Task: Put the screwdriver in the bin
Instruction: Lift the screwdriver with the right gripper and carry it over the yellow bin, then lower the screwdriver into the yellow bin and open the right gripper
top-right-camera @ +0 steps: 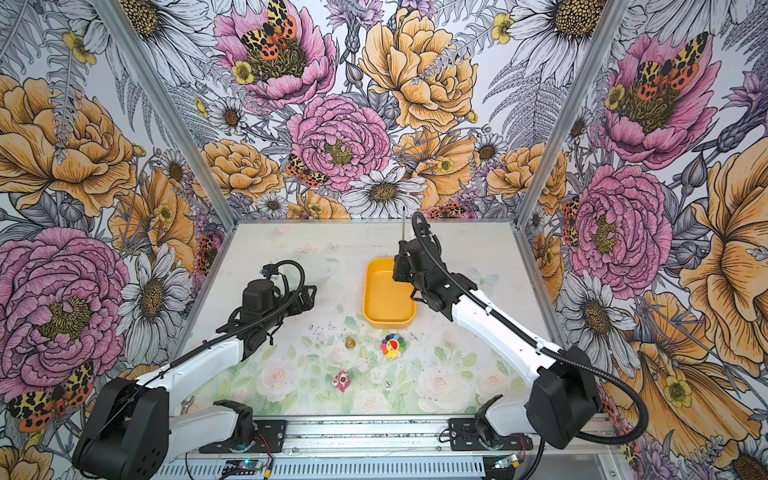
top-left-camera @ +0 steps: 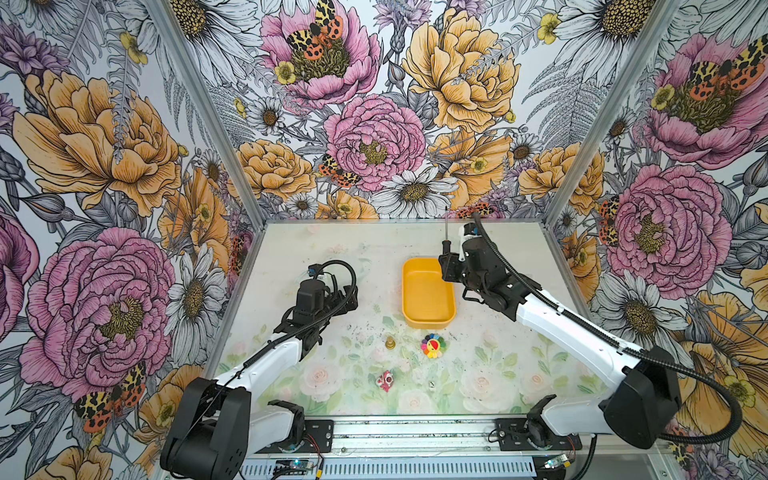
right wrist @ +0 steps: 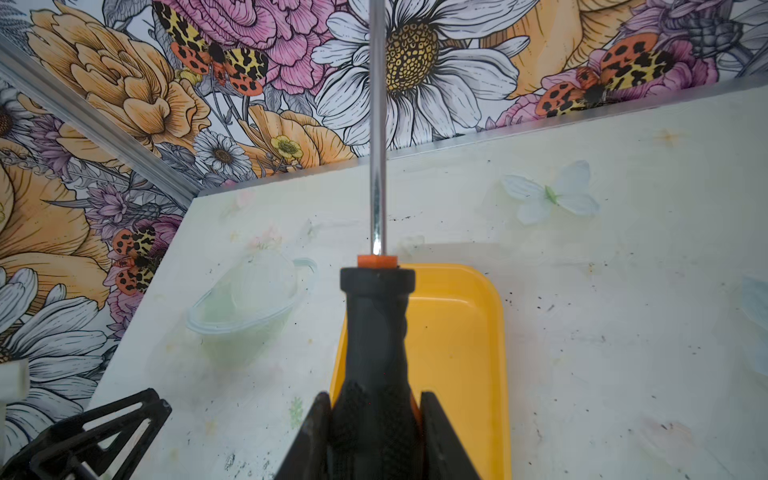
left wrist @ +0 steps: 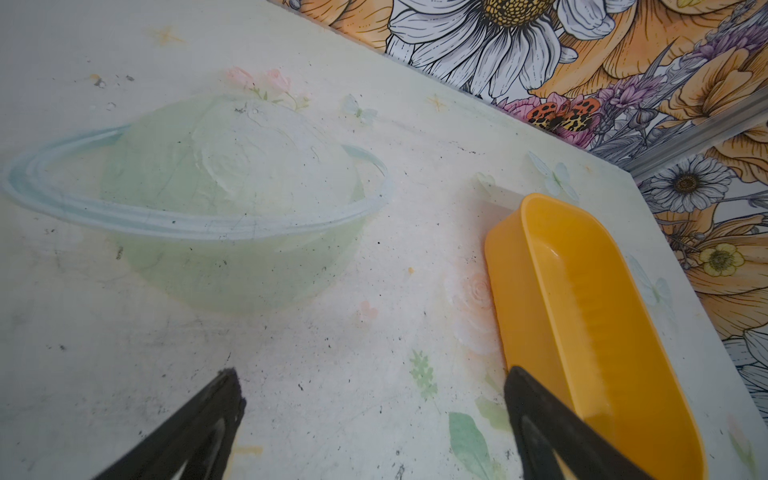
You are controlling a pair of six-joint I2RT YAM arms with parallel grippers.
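The screwdriver (top-left-camera: 446, 245) has a black handle (right wrist: 376, 332) with an orange collar and a thin metal shaft that points toward the back wall. My right gripper (top-left-camera: 448, 261) (top-right-camera: 402, 258) (right wrist: 374, 401) is shut on the handle, above the far right corner of the bin. The bin (top-left-camera: 428, 299) (top-right-camera: 386, 297) (right wrist: 457, 332) (left wrist: 582, 311) is a yellow-orange tub standing empty mid-table. My left gripper (top-left-camera: 351, 296) (top-right-camera: 308, 294) (left wrist: 374, 374) hovers open over bare table just left of the bin, holding nothing.
In front of the bin lie a small gold piece (top-left-camera: 390, 343), a rainbow flower toy (top-left-camera: 433, 346), a red-and-white toy (top-left-camera: 385, 380) and a tiny die (top-left-camera: 432, 384). A small wrench (top-right-camera: 187, 404) lies by the left arm's base. Flowered walls enclose three sides of the table.
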